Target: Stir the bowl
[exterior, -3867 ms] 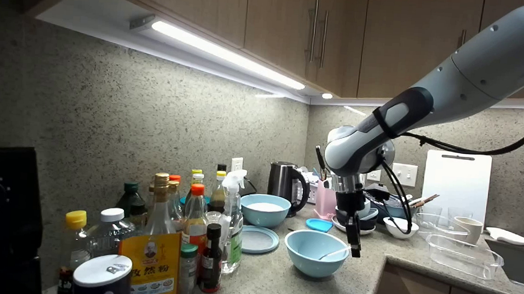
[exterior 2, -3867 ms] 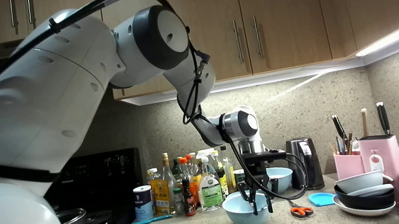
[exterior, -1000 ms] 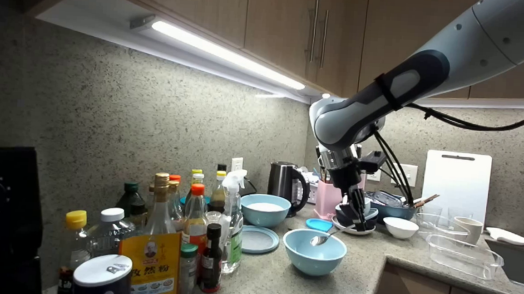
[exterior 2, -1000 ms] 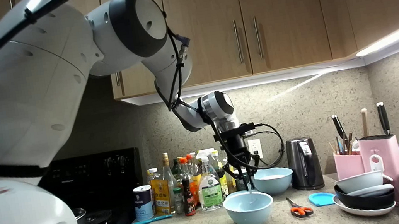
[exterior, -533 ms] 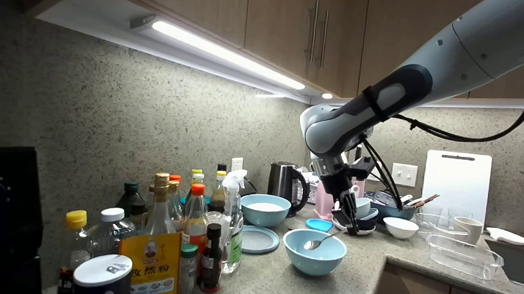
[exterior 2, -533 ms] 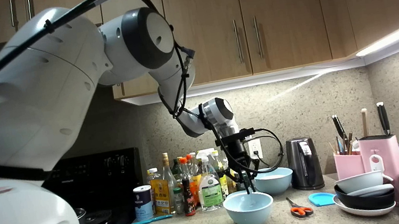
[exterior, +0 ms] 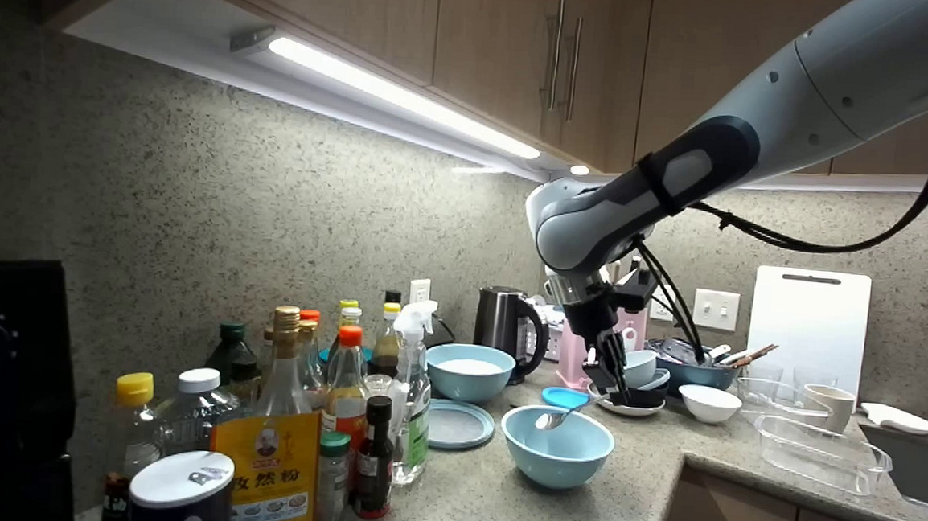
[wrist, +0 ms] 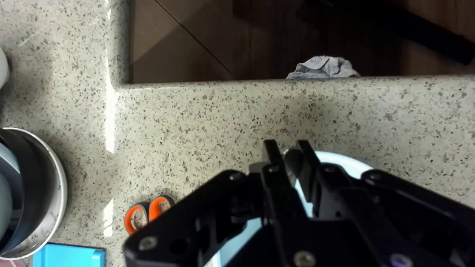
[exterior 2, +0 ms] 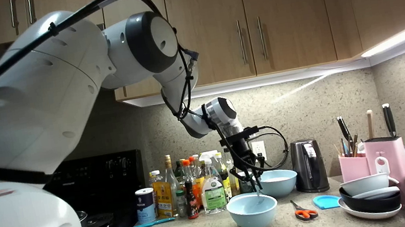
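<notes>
The light-blue bowl (exterior: 556, 459) stands upright on the counter and shows in both exterior views (exterior 2: 253, 217); part of its rim shows under the jaws in the wrist view (wrist: 347, 163). My gripper (exterior: 622, 395) is above the bowl's far right side, tilted, its fingers nearly closed around the handle of a metal spoon (exterior: 551, 420). The spoon slants down over the bowl, its head near the inner wall; I cannot tell whether it touches. In the wrist view the spoon's end (wrist: 293, 160) sits between the fingertips (wrist: 286, 144). The bowl's inside is mostly hidden there.
Behind stands another light-blue bowl (exterior: 470, 378) with something white in it. Bottles (exterior 2: 214, 197), orange-handled scissors (exterior 2: 306, 214), a blue lid (exterior 2: 326, 202), stacked bowls (exterior 2: 377, 201) and a kettle (exterior 2: 309, 166) surround it. The counter edge (wrist: 222, 83) is close.
Since about four seconds ago my gripper has risen and tilted, lifting the spoon out of the bowl's depth. In the last half second it rises slightly more; the bowl stays put.
</notes>
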`<act>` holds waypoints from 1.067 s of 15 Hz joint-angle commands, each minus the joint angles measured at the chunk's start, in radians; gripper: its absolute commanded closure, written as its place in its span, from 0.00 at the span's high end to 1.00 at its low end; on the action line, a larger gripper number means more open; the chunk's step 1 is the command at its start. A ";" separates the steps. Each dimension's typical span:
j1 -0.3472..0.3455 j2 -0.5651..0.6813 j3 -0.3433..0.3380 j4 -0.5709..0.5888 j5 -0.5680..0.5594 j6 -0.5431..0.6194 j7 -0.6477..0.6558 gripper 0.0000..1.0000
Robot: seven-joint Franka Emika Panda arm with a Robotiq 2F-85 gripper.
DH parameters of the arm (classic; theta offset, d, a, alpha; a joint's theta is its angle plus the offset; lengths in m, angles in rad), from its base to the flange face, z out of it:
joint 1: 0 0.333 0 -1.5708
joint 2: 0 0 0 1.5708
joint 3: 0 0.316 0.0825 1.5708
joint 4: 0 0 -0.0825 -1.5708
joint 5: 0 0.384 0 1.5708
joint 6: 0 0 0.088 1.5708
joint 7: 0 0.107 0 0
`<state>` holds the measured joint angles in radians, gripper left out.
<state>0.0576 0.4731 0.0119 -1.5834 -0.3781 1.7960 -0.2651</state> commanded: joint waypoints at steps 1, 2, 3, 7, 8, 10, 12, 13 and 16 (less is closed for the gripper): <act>-0.002 0.001 0.004 0.002 -0.001 -0.003 0.001 0.15; -0.002 0.002 0.004 0.002 -0.001 -0.003 0.001 0.15; -0.002 0.002 0.004 0.002 -0.001 -0.003 0.001 0.15; 0.009 0.014 -0.001 0.023 -0.033 0.017 0.007 0.04; 0.013 0.021 0.001 0.038 -0.040 0.027 0.003 0.04; 0.023 0.041 0.008 0.071 -0.044 0.037 -0.007 0.04; 0.034 0.068 0.019 0.107 -0.028 0.022 -0.016 0.04; 0.041 0.081 0.023 0.119 -0.024 0.013 -0.019 0.04; 0.049 0.099 0.041 0.132 0.001 -0.020 -0.037 0.04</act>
<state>0.1033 0.5496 0.0408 -1.4816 -0.3959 1.8128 -0.2687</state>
